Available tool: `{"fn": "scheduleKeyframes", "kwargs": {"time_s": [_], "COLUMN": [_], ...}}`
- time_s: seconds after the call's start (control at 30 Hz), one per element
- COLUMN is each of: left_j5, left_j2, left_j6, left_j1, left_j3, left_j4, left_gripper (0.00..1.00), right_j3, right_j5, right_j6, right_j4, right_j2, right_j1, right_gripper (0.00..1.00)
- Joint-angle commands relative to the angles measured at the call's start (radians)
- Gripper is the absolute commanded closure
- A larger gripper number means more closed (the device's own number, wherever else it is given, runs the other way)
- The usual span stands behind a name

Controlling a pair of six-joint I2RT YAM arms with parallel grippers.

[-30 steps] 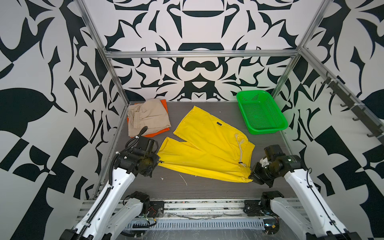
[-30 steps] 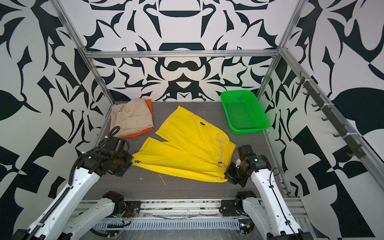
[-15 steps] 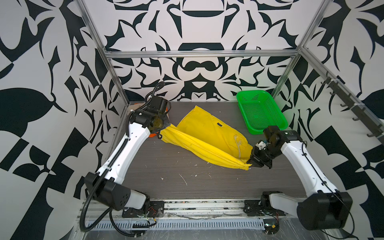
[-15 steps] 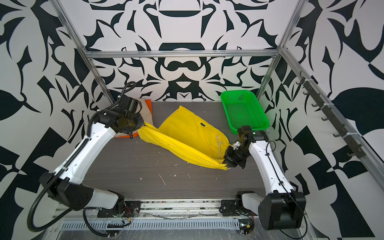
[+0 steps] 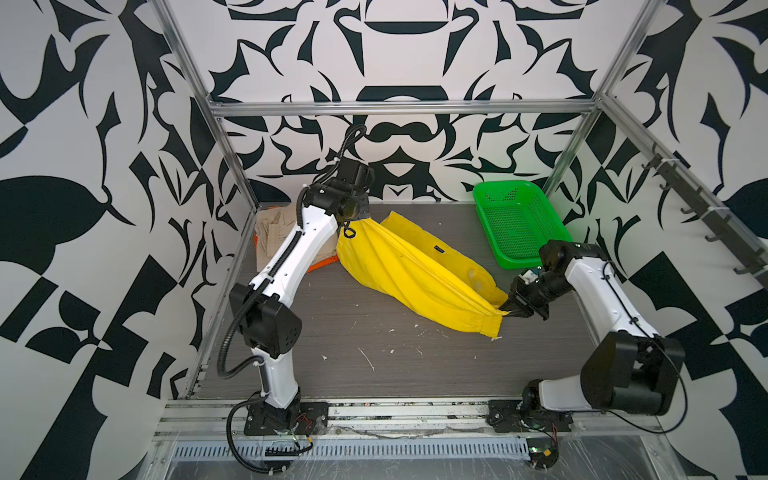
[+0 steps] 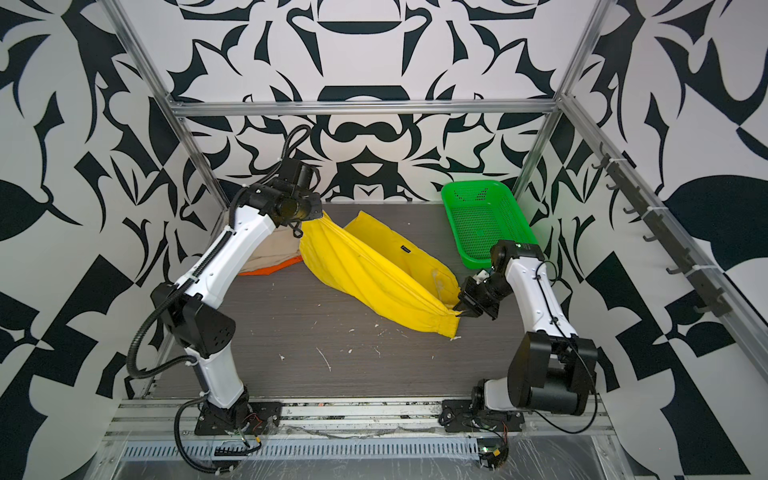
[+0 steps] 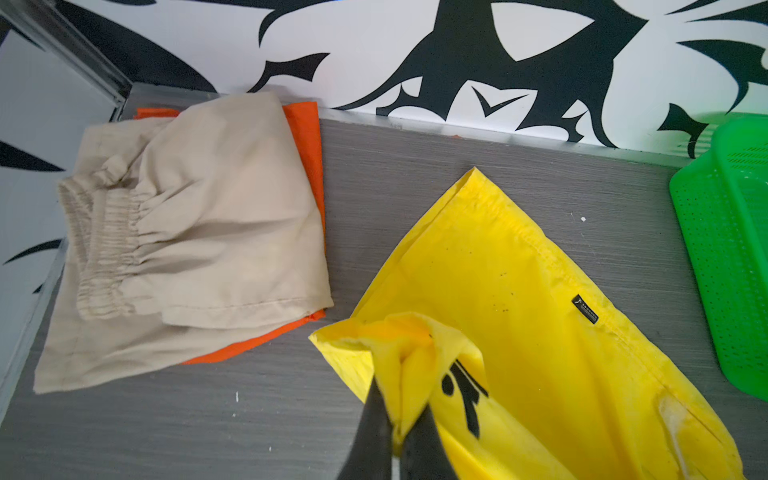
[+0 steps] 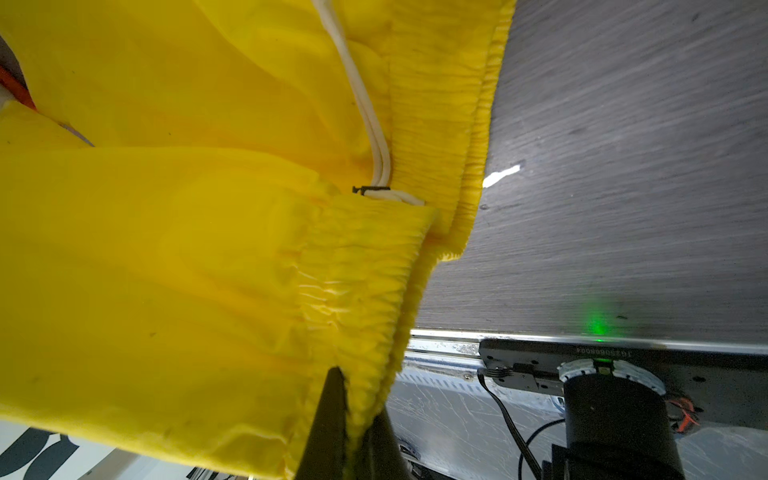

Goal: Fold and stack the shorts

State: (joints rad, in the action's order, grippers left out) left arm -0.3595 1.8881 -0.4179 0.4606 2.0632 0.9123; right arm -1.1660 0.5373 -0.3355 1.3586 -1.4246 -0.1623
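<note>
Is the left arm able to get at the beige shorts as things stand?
Probably not yet. The beige shorts lie uncovered right beside it, atop the orange shorts, but the left fingers are shut on a corner of the yellow shorts, so it must let go first.

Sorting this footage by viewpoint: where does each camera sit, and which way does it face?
Both top views: high in front, looking down and back at the table; both arms, gripping the yellow shorts.
Left wrist: on the left gripper, facing the beige shorts and back wall; its fingertips show.
Right wrist: on the right gripper, facing the waistband; fingertips, an arm base.
Shared: the yellow shorts.
</note>
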Motion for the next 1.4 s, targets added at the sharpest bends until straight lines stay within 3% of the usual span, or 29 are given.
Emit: {"fn": "scheduleKeyframes", "kwargs": {"time_s": [0.0, 0.3, 0.5, 0.57, 0.63, 0.67, 0.73, 0.8, 0.93, 1.13, 1.27, 1.37], "left_j5": [-0.119, -0.085, -0.032, -0.015, -0.01, -0.006, 0.005, 0.013, 0.137, 0.53, 0.745, 0.858], "left_j2": [0.056, 0.324, 0.505, 0.557, 0.603, 0.619, 0.618, 0.56, 0.37, 0.124, 0.104, 0.145], "left_j6": [0.061, 0.111, 0.108, 0.109, 0.111, 0.114, 0.113, 0.106, 0.1, 0.138, 0.303, 0.511], "left_j1": [-0.023, -0.023, -0.021, -0.021, -0.022, -0.022, -0.022, -0.021, -0.013, 0.107, 0.242, 0.343], "left_j3": [0.099, 0.33, 0.451, 0.468, 0.502, 0.527, 0.556, 0.507, 0.261, -0.158, -0.319, -0.337], "left_j4": [-0.076, -0.093, -0.191, -0.232, -0.248, -0.242, -0.224, -0.227, -0.289, -0.521, -0.655, -0.617], "left_gripper": [1.0, 1.0, 1.0, 0.9, 0.69, 0.64, 0.52, 0.41, 0.35, 0.32, 0.32, 0.29], "right_j3": [-0.027, -0.02, -0.038, -0.049, -0.076, -0.098, -0.135, -0.17, -0.177, 0.005, 0.118, 0.202], "right_j5": [-0.082, -0.068, -0.059, -0.058, -0.077, -0.1, -0.144, -0.191, -0.201, -0.12, -0.098, -0.055], "right_j6": [0.049, 0.037, 0.016, -0.007, -0.028, -0.036, -0.059, -0.082, -0.102, -0.092, -0.096, -0.121], "right_j4": [0.058, -0.055, -0.145, -0.175, -0.197, -0.199, -0.198, -0.196, -0.19, -0.332, -0.417, -0.497], "right_j2": [-0.033, -0.151, -0.246, -0.255, -0.237, -0.219, -0.172, -0.12, -0.043, 0.073, 0.131, 0.167], "right_j1": [-0.025, -0.079, -0.109, -0.122, -0.129, -0.131, -0.132, -0.134, -0.134, -0.136, -0.152, -0.195], "right_gripper": [1.0, 1.0, 0.97, 0.82, 0.66, 0.59, 0.52, 0.46, 0.39, 0.37, 0.37, 0.36]}}
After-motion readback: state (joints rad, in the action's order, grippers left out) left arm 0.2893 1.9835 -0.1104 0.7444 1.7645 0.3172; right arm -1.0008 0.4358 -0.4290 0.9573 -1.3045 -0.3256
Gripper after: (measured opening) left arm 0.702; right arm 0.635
